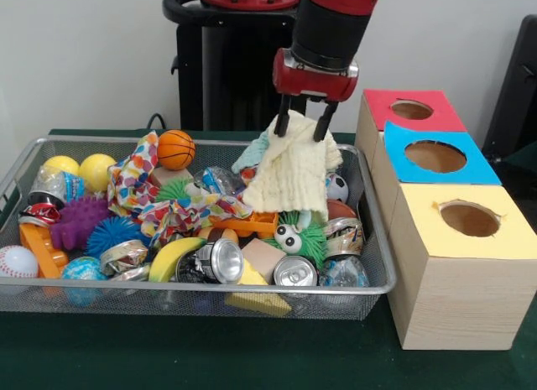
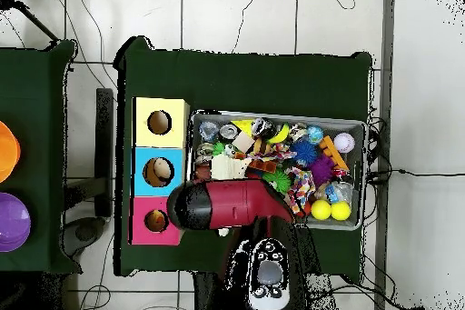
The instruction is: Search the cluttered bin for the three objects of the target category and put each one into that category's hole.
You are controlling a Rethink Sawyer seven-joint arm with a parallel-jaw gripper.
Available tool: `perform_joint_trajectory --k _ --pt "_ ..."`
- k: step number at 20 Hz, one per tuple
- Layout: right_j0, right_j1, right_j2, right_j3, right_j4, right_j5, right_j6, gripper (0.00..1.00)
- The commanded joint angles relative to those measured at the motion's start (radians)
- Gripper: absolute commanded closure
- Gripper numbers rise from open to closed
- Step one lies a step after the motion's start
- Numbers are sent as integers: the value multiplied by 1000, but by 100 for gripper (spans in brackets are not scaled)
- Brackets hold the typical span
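Hanging from the pincer [image 1: 302,126], a pale yellow cloth [image 1: 291,176] was clamped between the two dark fingers at its top edge and draped down over the clutter at the wire bin's [image 1: 369,287] end nearest the boxes. Its lower hem appeared still to brush the toys beneath, just above a green fuzzy toy with eyes [image 1: 300,236].

Beside that end of the bin stood three wooden boxes in a row, each with a round hole in its top: a red-topped box [image 1: 411,110], a blue-topped box [image 1: 435,157] and a yellow-topped box [image 1: 466,220].

To do this step well, the arm would probably need to lift until the hem cleared the bin rim and the neighbouring items, so nothing snagged or was dragged out. A second, multicoloured patterned cloth [image 1: 159,204] lay spread toward the bin's middle, likely another of the same kind.

Which hole belonged to cloth could not be told. From overhead, the arm [image 2: 227,205] covered the pincer and most of the cloth, leaving only a pale patch. Whether a third cloth lay buried under the balls and cans was not visible.
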Motion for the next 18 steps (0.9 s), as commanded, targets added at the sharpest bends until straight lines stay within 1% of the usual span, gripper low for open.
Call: perform_joint_trajectory --k 1,2,4,5,7,10,12,14,16,18 --pt "75 -56 -8 188 43 -110 288 0" --pt "84 -77 -7 206 52 -104 279 0" --pt "72 -111 19 255 76 -112 251 0" --pt "58 -116 36 278 88 -129 236 0" --pt "23 -99 70 316 101 -182 213 0" --pt "-41 -56 115 354 87 -273 168 0" --pt "-83 -53 155 383 94 -278 140 0" --pt "-117 -71 191 406 102 -257 112 0" --pt "-148 -88 216 423 101 -240 94 0" --pt "-174 -87 228 426 91 -239 83 0"
